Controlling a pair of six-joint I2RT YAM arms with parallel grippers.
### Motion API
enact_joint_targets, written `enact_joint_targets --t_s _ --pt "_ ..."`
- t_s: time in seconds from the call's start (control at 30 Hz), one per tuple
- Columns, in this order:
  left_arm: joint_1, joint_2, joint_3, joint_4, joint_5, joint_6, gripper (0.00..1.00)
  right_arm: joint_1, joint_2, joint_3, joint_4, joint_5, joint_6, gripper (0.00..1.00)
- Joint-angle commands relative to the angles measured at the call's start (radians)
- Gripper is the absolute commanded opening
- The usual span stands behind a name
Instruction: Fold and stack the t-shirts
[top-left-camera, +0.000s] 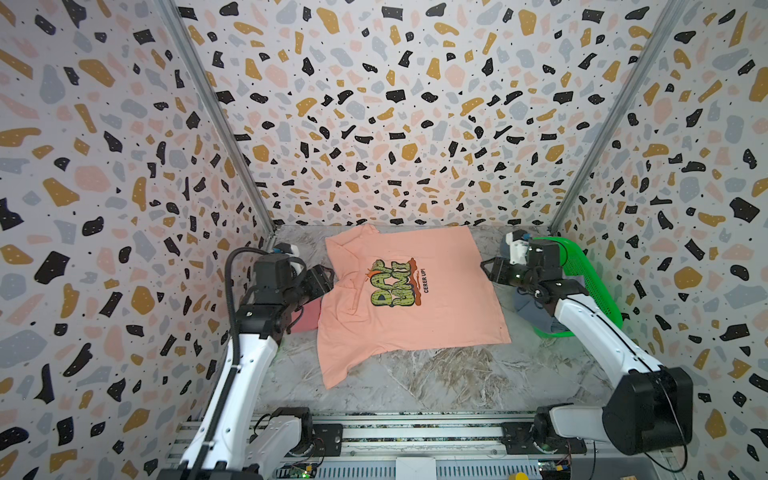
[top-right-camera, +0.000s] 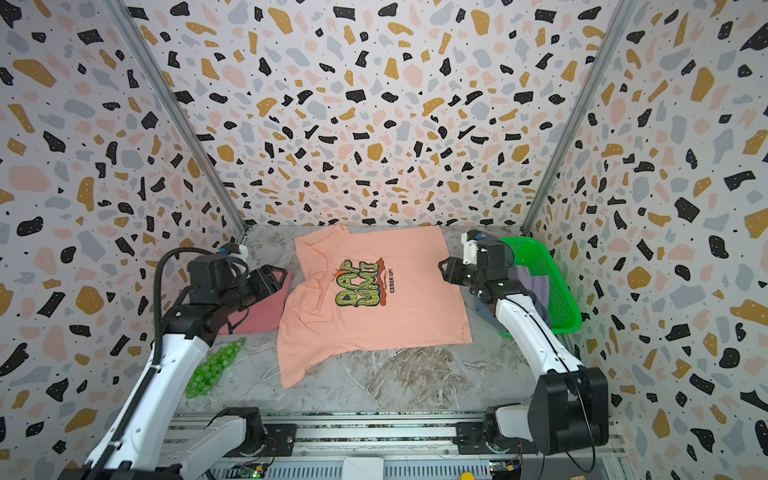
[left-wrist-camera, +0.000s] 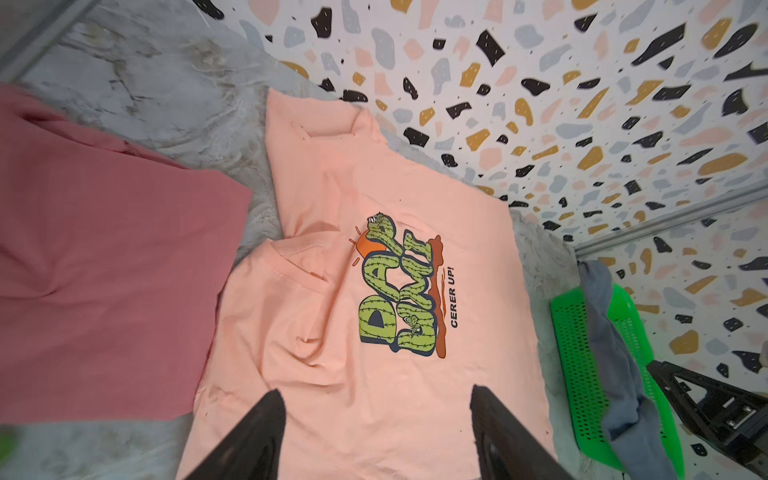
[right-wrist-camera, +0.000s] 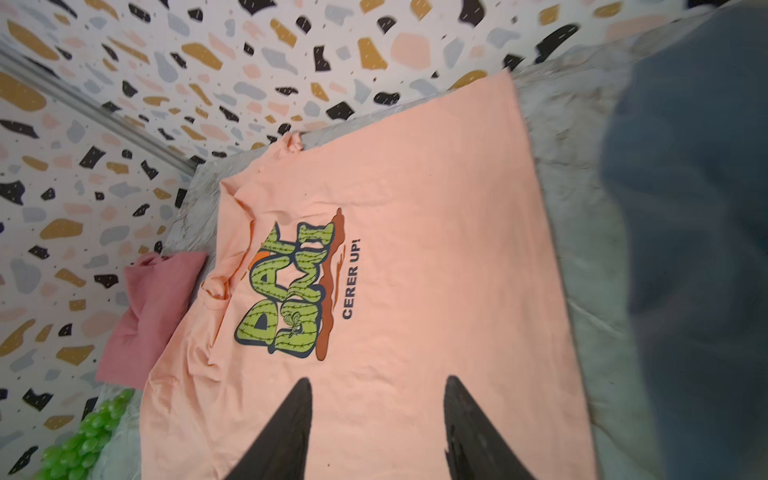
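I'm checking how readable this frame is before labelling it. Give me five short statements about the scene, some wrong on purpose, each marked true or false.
1. The peach shirt lies spread on the table, print up. True.
2. The left gripper is clamped on a sleeve. False: its jaws stand open with nothing between them.
3. A blue-grey shirt hangs over the green basket. True.
4. The red shirt lies in the basket. False: it lies on the table beside the peach shirt, on the left arm's side.
5. The right gripper is open and holds nothing. True.
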Motion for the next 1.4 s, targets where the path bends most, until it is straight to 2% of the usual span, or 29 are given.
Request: enact_joint_targets --t_s 0.0,0.13,0.33,0.5,0.67,0.77,0.83,1.07,1.2,1.37 --pt "-0.067 0.169 0.055 0.141 -0.077 0.073 0.73 0.057 0.093 0.050 0.120 -0.006 0.003 0.52" --pt "-0.094 0.451 0.200 0.129 -0.152 0.148 0.69 0.072 0.241 0.076 0.196 0.014 -0.015 0.52" --pt "-0.105 0.760 0.406 0.080 -0.229 0.282 0.67 0.081 0.446 0.181 0.214 -0.002 -0.022 0.51" --pt "-0.122 0.947 0.571 0.026 -0.261 0.348 0.66 0.085 0.572 0.248 0.180 0.023 -0.039 0.51" --pt "-0.133 1.077 0.679 -0.030 -0.277 0.388 0.62 0.080 0.656 0.295 0.161 0.025 -0.042 0.51" --pt "-0.133 1.124 0.707 -0.048 -0.321 0.401 0.58 0.070 0.719 0.356 0.096 0.042 -0.029 0.49" --pt "-0.133 1.147 0.721 -0.062 -0.339 0.412 0.50 0.061 0.743 0.373 0.069 0.059 -0.016 0.47" --pt "-0.129 1.175 0.732 -0.073 -0.387 0.420 0.29 0.018 0.739 0.315 0.075 0.067 0.020 0.47" --pt "-0.107 1.150 0.741 -0.079 -0.396 0.404 0.00 0.005 0.739 0.296 0.053 0.099 0.029 0.46" --pt "-0.020 1.017 0.651 -0.007 -0.349 0.311 0.00 -0.016 0.723 0.251 0.038 0.132 0.070 0.42"
